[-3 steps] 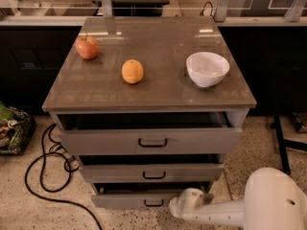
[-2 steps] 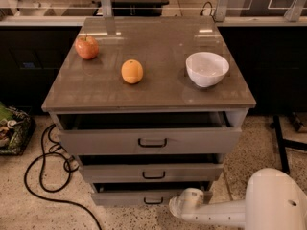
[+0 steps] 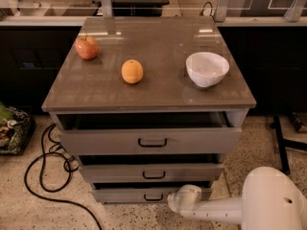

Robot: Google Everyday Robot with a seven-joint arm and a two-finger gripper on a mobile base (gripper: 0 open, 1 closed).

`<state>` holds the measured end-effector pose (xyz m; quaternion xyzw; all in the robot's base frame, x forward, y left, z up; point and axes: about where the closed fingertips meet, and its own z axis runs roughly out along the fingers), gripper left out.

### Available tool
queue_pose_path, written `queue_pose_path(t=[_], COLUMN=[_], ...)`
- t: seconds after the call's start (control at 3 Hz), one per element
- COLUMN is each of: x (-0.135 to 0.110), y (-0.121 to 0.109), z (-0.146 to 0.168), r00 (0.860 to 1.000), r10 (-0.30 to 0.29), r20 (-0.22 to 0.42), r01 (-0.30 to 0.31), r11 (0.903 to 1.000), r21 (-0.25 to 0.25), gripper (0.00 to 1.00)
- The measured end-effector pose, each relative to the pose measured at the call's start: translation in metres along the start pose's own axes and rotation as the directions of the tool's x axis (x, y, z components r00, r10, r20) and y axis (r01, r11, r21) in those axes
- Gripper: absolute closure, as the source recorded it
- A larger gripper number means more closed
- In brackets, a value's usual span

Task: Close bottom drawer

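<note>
The bottom drawer [image 3: 124,194] is the lowest of three grey drawers, with a small black loop handle [image 3: 153,197]. It stands a little way out of the cabinet, with a dark gap above its front. My white arm reaches in from the lower right. Its gripper [image 3: 176,201] is low, right against the drawer front just right of the handle.
The cabinet top [image 3: 158,87] holds a red apple [image 3: 87,47], an orange [image 3: 132,71] and a white bowl [image 3: 206,68]. The top drawer [image 3: 148,139] and middle drawer [image 3: 151,172] also stand partly out. Black cables [image 3: 43,176] and a bag [image 3: 12,128] lie on the floor at left.
</note>
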<state>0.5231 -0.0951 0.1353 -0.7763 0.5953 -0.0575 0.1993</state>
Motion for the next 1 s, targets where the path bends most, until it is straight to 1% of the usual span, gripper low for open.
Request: queue_pose_path(t=[0.33,0.67,1.0], x=[0.0026,0.0023,0.0006], y=[-0.0172,-0.0199,-0.0140], z=[0.0041,0.0040,0.0018], r00=[1.000,1.000,1.000], r10=[-0.018,-0.024,-0.024], r20=[-0.006,-0.005,-0.005], r01=[0.018,0.024,0.024], r11=[0.9994,0.9987,0.9987], r21=[0.030,0.045,0.045], gripper=[1.00,1.00,1.00])
